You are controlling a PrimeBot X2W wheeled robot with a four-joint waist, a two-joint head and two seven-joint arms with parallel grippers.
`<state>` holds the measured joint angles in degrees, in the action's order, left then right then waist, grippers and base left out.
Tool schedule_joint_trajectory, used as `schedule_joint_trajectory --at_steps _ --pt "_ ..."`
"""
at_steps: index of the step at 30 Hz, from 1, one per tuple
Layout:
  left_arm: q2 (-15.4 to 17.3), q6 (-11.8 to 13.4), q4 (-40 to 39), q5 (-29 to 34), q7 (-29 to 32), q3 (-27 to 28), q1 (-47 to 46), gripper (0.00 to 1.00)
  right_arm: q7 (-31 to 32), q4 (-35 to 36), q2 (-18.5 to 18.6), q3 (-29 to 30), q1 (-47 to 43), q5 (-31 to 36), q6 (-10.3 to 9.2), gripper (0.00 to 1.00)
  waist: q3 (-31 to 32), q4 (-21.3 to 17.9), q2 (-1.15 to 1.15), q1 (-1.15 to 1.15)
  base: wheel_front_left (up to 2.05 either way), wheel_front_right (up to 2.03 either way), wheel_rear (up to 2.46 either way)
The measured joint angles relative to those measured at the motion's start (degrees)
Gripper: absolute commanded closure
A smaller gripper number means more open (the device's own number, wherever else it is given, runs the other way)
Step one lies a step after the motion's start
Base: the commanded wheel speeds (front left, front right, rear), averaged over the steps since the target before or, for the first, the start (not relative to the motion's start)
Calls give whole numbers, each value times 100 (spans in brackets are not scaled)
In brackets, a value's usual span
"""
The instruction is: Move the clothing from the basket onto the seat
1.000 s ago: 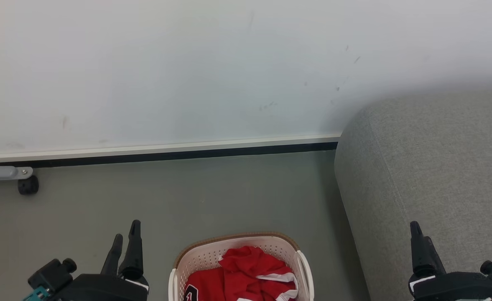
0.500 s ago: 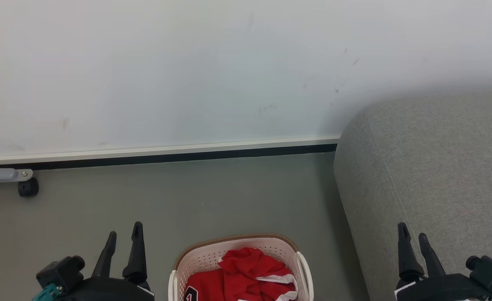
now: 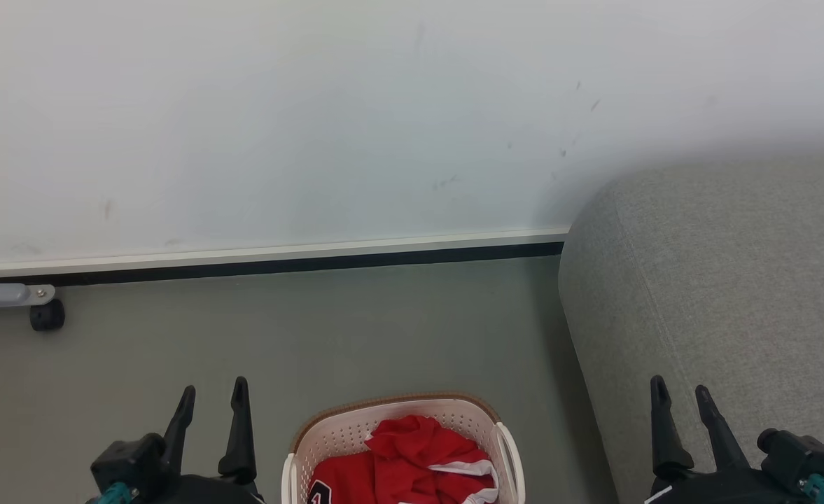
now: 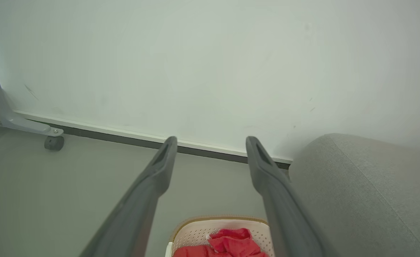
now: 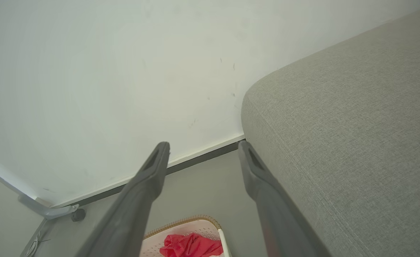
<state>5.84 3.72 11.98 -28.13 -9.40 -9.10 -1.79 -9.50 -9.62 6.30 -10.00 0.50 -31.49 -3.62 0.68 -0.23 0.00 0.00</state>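
jaws gape on left and right, clothing [image 3: 412, 456] heaped in the basket [image 3: 385, 402].

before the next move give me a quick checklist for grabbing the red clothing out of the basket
1. Left tool open and empty: ok, fingers apart, nothing between them.
2. Right tool open and empty: ok.
3. Clothing in the basket, nothing lying over it: ok.
4. A tool above the basket: not ok, they flank it, one on each side.
5. Seat beside the basket for the drop: ok, bare grey fabric in view.
6. Garments free of each other: cannot tell, the heap is crumpled and cut by the picture's edge.
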Motion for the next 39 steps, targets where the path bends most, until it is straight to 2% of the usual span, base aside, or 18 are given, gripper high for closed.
schedule_joint_trajectory --at_steps 23,39 --pt "34 335 10 1724 -491 -118 123 0 -480 214 125 -403 -31 1759 -294 0 -3 1 0 0 0 0 0" --pt "-7 328 104 1670 -491 4 180 0 -480 215 127 -368 -107 1768 -293 0 4 12 0 0 0 0 0"
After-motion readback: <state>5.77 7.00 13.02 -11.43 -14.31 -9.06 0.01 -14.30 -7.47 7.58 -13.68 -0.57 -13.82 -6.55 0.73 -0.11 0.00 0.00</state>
